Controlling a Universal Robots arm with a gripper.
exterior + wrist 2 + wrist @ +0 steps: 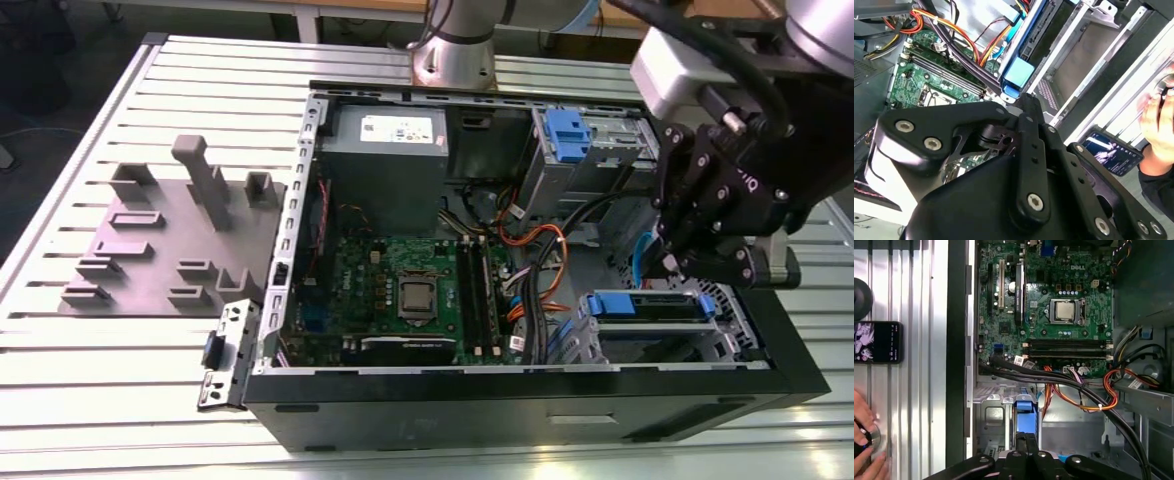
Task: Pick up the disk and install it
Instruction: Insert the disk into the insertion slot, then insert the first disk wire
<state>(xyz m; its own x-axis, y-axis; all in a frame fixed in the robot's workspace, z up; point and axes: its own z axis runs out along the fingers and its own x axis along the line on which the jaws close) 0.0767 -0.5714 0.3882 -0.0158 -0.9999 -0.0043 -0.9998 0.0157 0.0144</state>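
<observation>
Exterior view: cables (534,285) beside disk (650,305).

The power supply's white sticker (400,127) bears print that cannot be read.

Open computer case (534,400) lay on slatted table (120,380). Gripper (681,262) hung inside case at exterior view's right, just above the disk (650,305), which sat in the drive bay. Grey fixture block (174,240) stood beside case, exterior view's left.
</observation>
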